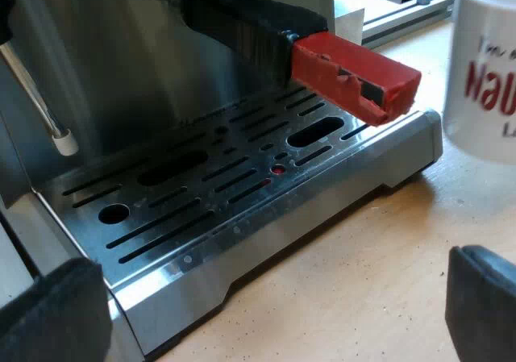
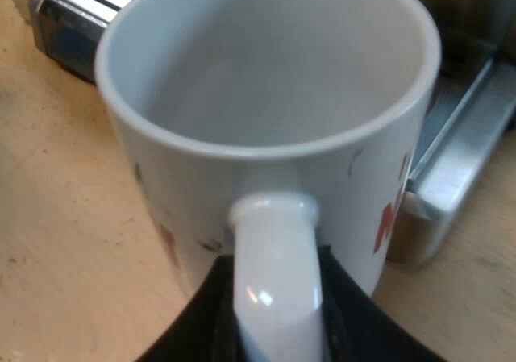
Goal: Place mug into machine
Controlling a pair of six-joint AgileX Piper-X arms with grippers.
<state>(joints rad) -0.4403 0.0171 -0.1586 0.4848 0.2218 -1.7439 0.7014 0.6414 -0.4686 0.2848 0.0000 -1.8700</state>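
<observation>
The right pincer [image 2: 278,314] pinches the mug [image 2: 266,80] by its handle. The mug is just beside the tray [image 1: 242,176] corner, outside its edge, over the table [image 1: 363,281]. The tray lies open below the red handle end [image 1: 355,76]. The left pincer [image 1: 266,309] is spread, near the tray's edge.

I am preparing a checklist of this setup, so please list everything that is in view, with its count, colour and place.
espresso machine: one, silver metal, standing on the table
drip tray: one, silver with dark slots, at the machine's front
holder handle: one, dark with a red end, locked into the machine's front, over the tray
steam wand: one, metal with a white tip, hanging above the tray
mug: one, white with red letters, empty, beside the tray's corner
table: one, light wood, under the machine
left gripper: black fingers, open, over the table near the tray's edge
right gripper: black fingers, shut on the mug's handle
</observation>
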